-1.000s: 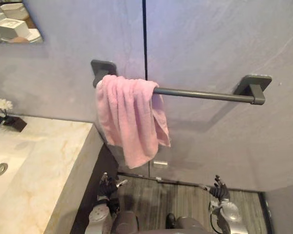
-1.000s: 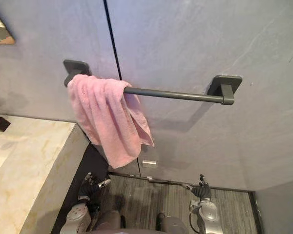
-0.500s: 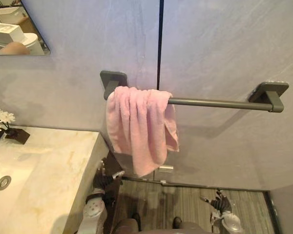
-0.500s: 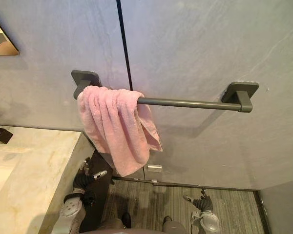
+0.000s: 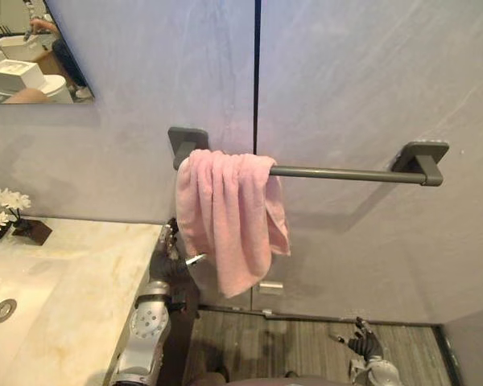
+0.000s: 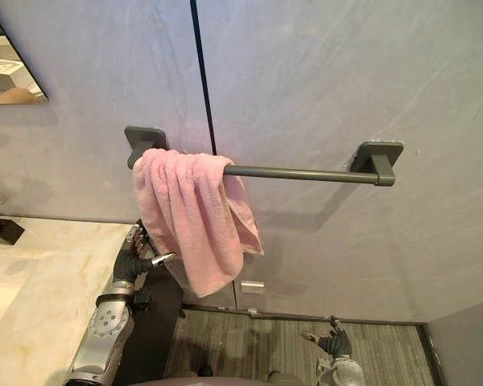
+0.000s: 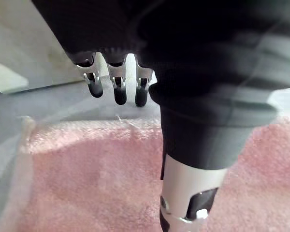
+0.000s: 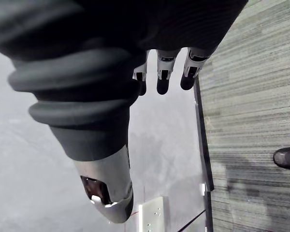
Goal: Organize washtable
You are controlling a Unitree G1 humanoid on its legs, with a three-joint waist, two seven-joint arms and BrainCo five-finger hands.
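Note:
A pink towel (image 5: 229,213) hangs bunched over the left end of a dark grey wall bar (image 5: 346,172). My left hand (image 5: 173,248) is raised beside the towel's lower left edge, at the corner of the counter, and it is open with relaxed fingers and its thumb pointing toward the cloth. In the left wrist view the fingers (image 7: 118,89) hover just over the pink towel (image 7: 87,179), holding nothing. My right hand (image 5: 362,346) hangs low near the floor, open and empty, and its fingers (image 8: 164,72) point at the wall's base.
A pale marble counter (image 5: 72,297) with a sink drain (image 5: 3,310) lies at the left. White flowers in a dark pot (image 5: 4,213) stand at its back. A mirror (image 5: 32,48) hangs above. Grey plank floor (image 5: 298,342) runs below the bar.
My left hand has risen from low beside the counter up to the towel's lower left edge. The camera has tilted upward. The right hand stays low.

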